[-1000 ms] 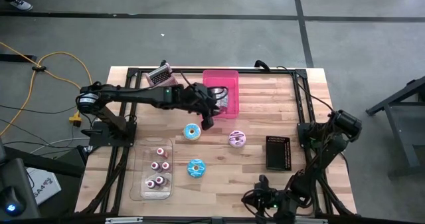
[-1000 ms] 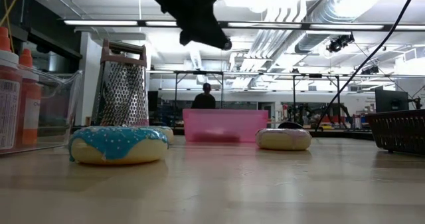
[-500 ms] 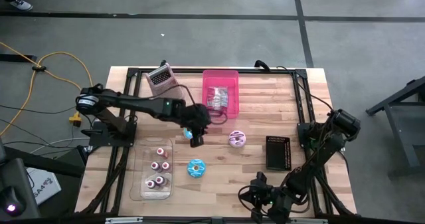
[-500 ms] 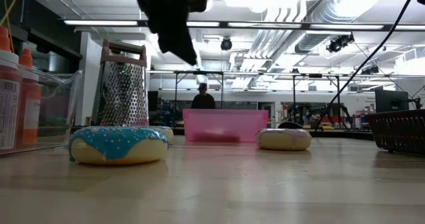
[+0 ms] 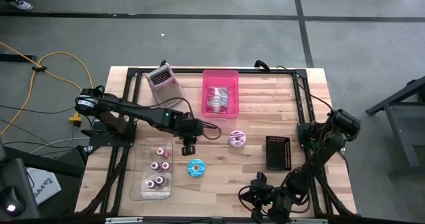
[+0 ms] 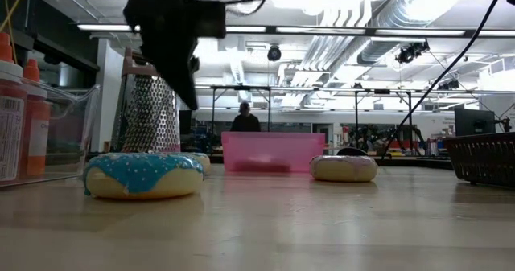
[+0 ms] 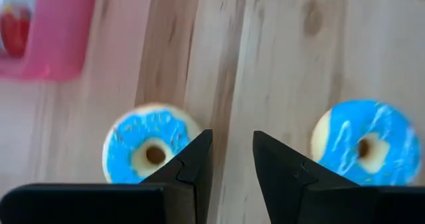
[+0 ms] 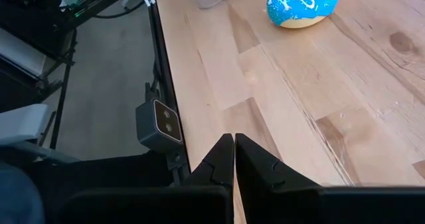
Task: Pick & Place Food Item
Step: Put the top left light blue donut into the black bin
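Left pincer (image 5: 188, 146) hangs above the middle of the wooden desk (image 5: 265, 117), its two dark fingers (image 7: 189, 167) parted by a narrow gap with nothing between them. Seen from the left wrist, bare wood shows through that gap, and a blue-iced donut lies to either side: one donut with sprinkles (image 7: 150, 151) partly hidden behind one finger, and a second blue donut with white drizzle (image 7: 364, 145) beside the other finger. From overhead, the drizzled blue donut (image 5: 196, 168) lies on the desk just beyond the pincer toward the front edge; the sprinkled one is covered by the arm there. From desk height the pincer (image 6: 181, 70) shows as a dark shape raised clear of the blue donut (image 6: 143, 174) below it.

Farther out, a pink-iced donut (image 5: 237, 139) sits near the desk's centre, to the right of the left pincer. A pink bin (image 5: 220, 91) stands at the far side holding some wrapped items, with a metal box grater (image 5: 163, 82) to its left. A clear tray (image 5: 153, 171) holding small capped bottles lies near the front left, and a dark basket (image 5: 278, 151) sits toward the right.

Right pincer (image 8: 234, 159) rests at the front edge of the desk, its fingers pressed together and holding nothing. A person (image 6: 246, 118) stands far back in the room.
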Controlling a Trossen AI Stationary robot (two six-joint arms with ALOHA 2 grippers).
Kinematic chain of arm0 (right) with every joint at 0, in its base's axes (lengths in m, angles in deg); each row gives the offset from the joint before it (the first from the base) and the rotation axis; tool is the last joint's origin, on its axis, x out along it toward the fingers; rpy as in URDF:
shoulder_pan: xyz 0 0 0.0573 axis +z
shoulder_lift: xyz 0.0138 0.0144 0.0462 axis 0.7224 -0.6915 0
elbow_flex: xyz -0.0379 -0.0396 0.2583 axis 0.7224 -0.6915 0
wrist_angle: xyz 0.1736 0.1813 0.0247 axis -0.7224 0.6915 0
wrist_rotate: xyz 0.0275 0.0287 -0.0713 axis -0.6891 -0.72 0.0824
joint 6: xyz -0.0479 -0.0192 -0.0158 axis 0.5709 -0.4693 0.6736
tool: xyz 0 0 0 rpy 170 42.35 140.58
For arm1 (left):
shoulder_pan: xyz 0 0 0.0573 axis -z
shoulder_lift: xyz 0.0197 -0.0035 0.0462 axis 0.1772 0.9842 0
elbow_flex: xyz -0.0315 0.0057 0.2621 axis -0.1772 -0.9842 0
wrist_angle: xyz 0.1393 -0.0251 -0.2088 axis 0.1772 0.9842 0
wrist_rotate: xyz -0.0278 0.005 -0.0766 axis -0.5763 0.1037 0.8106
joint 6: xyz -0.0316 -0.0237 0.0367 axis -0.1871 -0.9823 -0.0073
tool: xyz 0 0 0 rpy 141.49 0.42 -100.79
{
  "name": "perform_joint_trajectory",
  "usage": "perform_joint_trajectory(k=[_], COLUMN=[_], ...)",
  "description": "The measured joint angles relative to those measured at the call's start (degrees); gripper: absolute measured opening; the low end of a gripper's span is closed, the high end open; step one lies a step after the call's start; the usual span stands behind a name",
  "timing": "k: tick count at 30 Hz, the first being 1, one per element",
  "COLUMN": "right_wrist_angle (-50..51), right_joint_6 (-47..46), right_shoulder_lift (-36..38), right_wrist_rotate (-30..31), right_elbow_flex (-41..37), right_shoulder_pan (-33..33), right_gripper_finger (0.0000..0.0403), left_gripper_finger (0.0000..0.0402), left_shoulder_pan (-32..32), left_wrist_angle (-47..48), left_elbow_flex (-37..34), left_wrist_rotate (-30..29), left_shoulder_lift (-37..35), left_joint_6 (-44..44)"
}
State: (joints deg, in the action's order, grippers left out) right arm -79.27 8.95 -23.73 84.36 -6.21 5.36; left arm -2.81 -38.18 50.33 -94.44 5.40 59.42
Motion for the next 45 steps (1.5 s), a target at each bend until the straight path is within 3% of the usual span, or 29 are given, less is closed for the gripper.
perform_joint_trajectory(k=[12, 45], right_wrist_angle=[-0.22, -0.70], right_joint_6=[-0.11, -1.53], right_shoulder_lift=[0.00, 0.03], right_wrist_rotate=[0.02, 0.28], right_elbow_flex=[0.00, 0.00], right_shoulder_pan=[0.00, 0.11], right_gripper_finger=[0.0002, 0.0002], left_gripper_finger=[0.0102, 0.0102], left_shoulder_pan=[-0.02, -2.09], left_wrist_angle=[-1.91, -5.76], left_elbow_flex=[-6.42, -8.89], left_wrist_rotate=[-1.15, -2.79], left_shoulder_lift=[0.00, 3.29], left_joint_6=[-1.23, 0.08])
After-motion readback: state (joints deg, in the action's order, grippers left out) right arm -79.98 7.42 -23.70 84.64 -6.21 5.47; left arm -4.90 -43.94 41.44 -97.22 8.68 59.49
